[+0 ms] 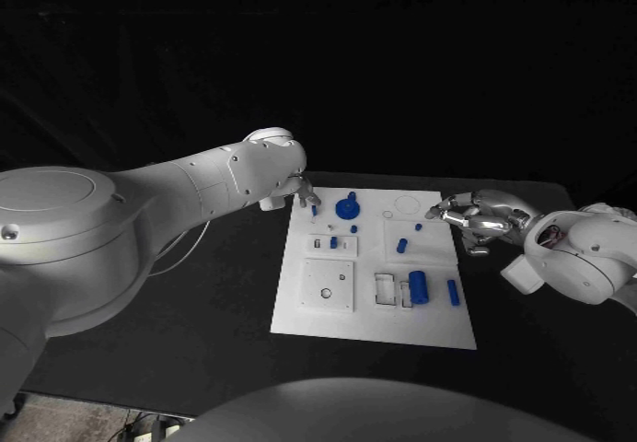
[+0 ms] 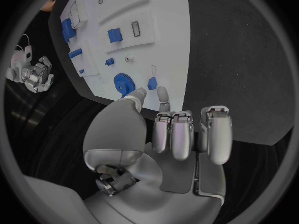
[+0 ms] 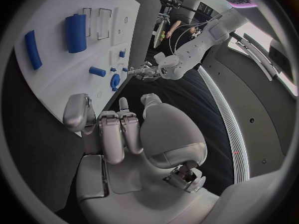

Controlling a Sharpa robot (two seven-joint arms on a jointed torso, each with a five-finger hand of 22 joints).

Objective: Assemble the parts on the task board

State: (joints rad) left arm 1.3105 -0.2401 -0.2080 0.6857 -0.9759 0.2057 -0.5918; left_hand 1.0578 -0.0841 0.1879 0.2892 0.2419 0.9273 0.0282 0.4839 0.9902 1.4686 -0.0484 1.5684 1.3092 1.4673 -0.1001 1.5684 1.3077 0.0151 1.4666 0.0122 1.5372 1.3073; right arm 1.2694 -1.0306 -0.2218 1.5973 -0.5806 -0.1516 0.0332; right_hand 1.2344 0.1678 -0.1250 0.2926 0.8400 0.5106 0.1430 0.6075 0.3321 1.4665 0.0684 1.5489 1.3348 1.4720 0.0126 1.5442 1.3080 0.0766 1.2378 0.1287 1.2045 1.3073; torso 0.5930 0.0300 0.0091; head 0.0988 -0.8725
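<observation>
Filling most of the head view is the black table [image 1: 199, 313], matte and dark, with black dark behind its far edge. The white board [image 1: 375, 304] lies in the middle of it, its long sides running away from the robot.

The left arm [image 1: 159, 207] reaches in to the board's far left corner, where the left hand [image 1: 304, 192] hangs just above the edge. In the left wrist view its fingers [image 2: 182, 134] are curled in side by side with nothing in them, the thumb stretched toward the board. The right hand [image 1: 475, 219] hovers beside the board's far right edge, over the table; its fingers [image 3: 115, 134] are likewise folded in and hold nothing.

On the board, a blue cylinder [image 1: 418, 286] lies near the right side, next to two white frames. A slim blue bar [image 1: 453, 292] lies just right of it. A blue gear [image 1: 348, 205] sits at the far end, close to the left hand. A small blue block [image 1: 333, 243] stands in a recess on the left, and a short peg [image 1: 401, 245] lies near the middle.
</observation>
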